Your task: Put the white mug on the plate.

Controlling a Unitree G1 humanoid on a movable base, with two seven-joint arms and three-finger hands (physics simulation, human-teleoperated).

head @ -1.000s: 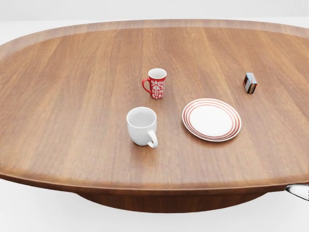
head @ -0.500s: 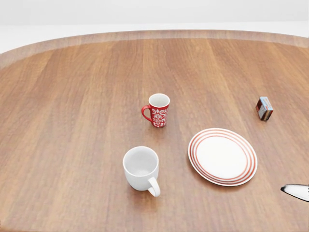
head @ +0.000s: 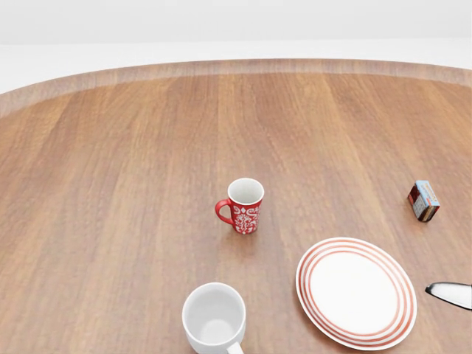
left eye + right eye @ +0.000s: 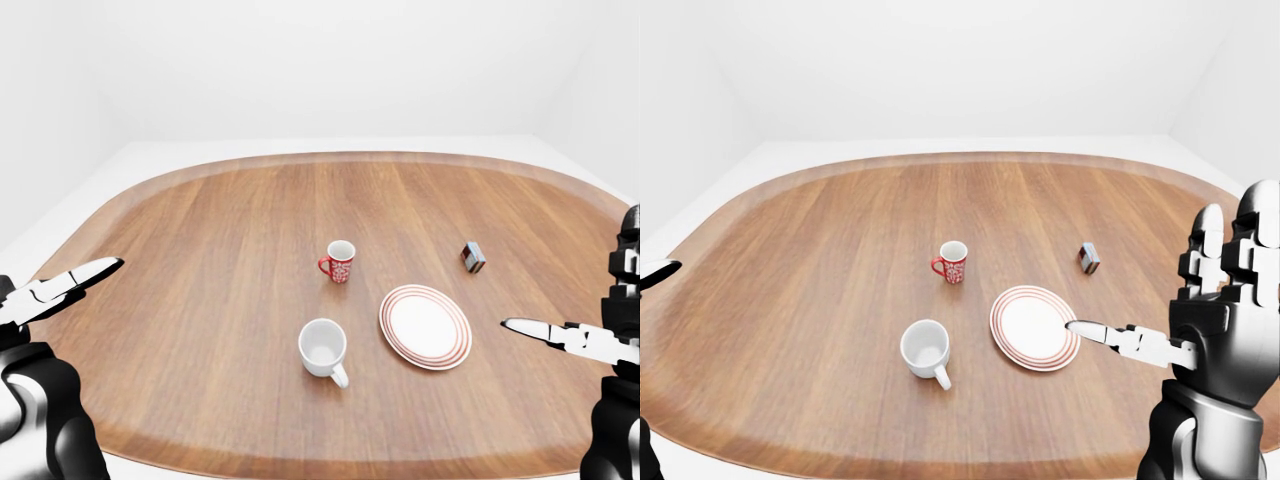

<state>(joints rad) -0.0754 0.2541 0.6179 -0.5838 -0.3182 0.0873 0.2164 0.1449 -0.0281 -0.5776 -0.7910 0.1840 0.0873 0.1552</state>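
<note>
One oval wooden table (image 4: 200, 260). One red-striped plate (image 4: 425, 326), empty. Two mugs: white mug (image 4: 324, 350) upright on the table just left of the plate, apart from it; red patterned mug (image 4: 339, 261) above. One small box (image 4: 473, 257). Left hand (image 4: 55, 290) and right hand (image 4: 1215, 300) both raised, fingers spread, holding nothing.

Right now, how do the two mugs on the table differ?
The white mug is plain, wider and squatter; the red mug has a white pattern and looks narrower. The white mug's handle points toward the left-eye view's bottom right, the red mug's to the left. Both stand upright, empty, off the plate.
</note>
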